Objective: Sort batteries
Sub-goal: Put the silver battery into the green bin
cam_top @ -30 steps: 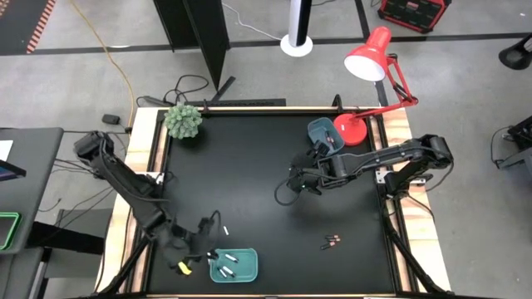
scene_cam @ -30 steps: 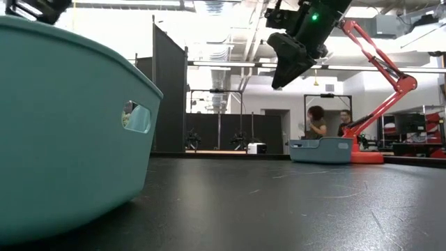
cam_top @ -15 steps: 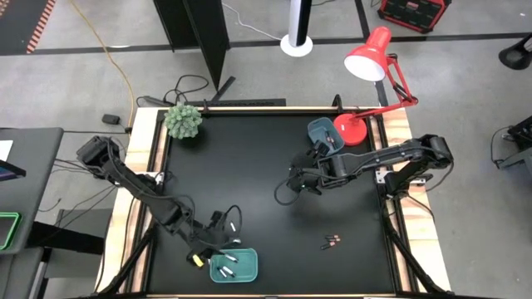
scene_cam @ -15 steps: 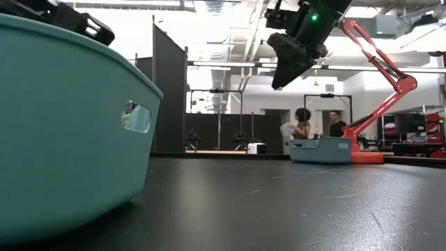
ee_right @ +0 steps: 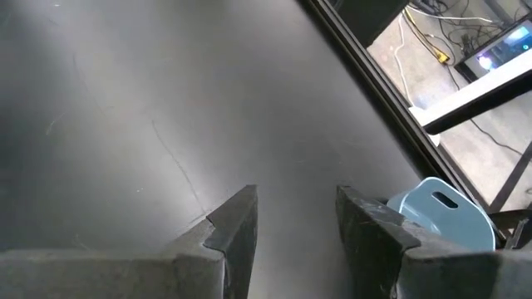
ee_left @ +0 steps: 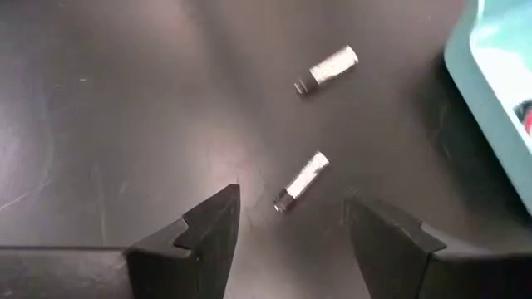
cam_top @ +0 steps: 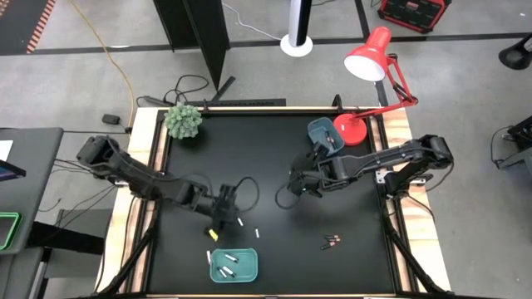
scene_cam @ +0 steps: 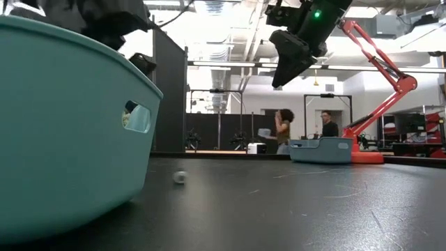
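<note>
My left gripper (cam_top: pixel 231 208) (ee_left: pixel 291 212) hovers open over the near middle of the black table. Two silver batteries (ee_left: pixel 301 180) (ee_left: pixel 327 69) lie flat on the table just ahead of its fingers, untouched. They show from above as one battery (cam_top: pixel 241 222) and another (cam_top: pixel 257 232), with a third (cam_top: pixel 209 257) beside the teal tray (cam_top: pixel 233 264). That tray holds more silver batteries. Two dark batteries (cam_top: pixel 332 241) lie toward the near right. My right gripper (cam_top: pixel 296 184) (ee_right: pixel 295 212) hangs open above the table's centre with nothing in it.
A blue tray (cam_top: pixel 322 133) stands at the far right beside a red desk lamp's base (cam_top: pixel 349 129). A small green plant (cam_top: pixel 183 121) sits at the far left corner. In the low view a silver battery (scene_cam: pixel 180 177) lies beside the teal tray's wall (scene_cam: pixel 70 125). People stand in the room behind.
My left gripper has swung from the near left, beside the teal tray, toward the table's far and right edges, ending over the near middle. A silver battery now lies on the table beside the teal tray in the low view, where none showed before.
</note>
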Robot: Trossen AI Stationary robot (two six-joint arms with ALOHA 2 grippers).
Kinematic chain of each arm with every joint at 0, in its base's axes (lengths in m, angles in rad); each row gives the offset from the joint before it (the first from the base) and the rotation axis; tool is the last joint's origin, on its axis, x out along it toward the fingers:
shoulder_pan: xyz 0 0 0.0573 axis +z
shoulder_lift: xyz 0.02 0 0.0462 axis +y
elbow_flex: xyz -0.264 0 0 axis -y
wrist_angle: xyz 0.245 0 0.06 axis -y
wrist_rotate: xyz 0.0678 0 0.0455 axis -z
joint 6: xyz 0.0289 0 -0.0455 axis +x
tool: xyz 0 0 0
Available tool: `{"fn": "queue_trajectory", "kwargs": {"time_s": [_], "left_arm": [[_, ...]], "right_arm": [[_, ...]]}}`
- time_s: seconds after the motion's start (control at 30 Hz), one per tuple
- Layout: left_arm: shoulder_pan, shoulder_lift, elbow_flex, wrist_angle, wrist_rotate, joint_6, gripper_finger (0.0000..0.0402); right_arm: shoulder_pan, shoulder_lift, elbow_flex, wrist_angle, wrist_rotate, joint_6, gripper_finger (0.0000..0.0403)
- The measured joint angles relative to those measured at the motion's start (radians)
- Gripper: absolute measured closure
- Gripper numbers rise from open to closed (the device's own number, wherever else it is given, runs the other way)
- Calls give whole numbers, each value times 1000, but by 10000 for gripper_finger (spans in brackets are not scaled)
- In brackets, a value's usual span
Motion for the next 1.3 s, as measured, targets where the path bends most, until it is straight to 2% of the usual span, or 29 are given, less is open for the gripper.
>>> {"fn": "queue_trajectory", "kwargs": {"time_s": [0.17, 0.3, 0.4, 0.53, 0.67, 0.93, 1.1, 1.3], "left_arm": [[92, 43, 0, 62, 148, 130, 204], [130, 168, 8, 130, 262, 206, 205], [149, 262, 47, 126, 230, 232, 205], [173, 356, 110, 104, 263, 229, 206], [180, 413, 172, 23, 260, 219, 237], [181, 414, 183, -4, 240, 206, 381], [175, 407, 182, -16, 227, 221, 385], [146, 308, 173, -52, 217, 222, 385]], "right_arm": [[11, 0, 0, 0, 0, 0, 226], [11, 0, 0, 1, 0, -4, 226], [11, 0, 0, 1, 0, -6, 226], [11, 0, 0, 3, 0, -7, 226], [11, 0, 0, 2, 0, -7, 226], [11, 0, 0, 5, 0, -7, 226], [11, 0, 0, 7, 0, -7, 226], [11, 0, 0, 7, 0, -7, 226]]}}
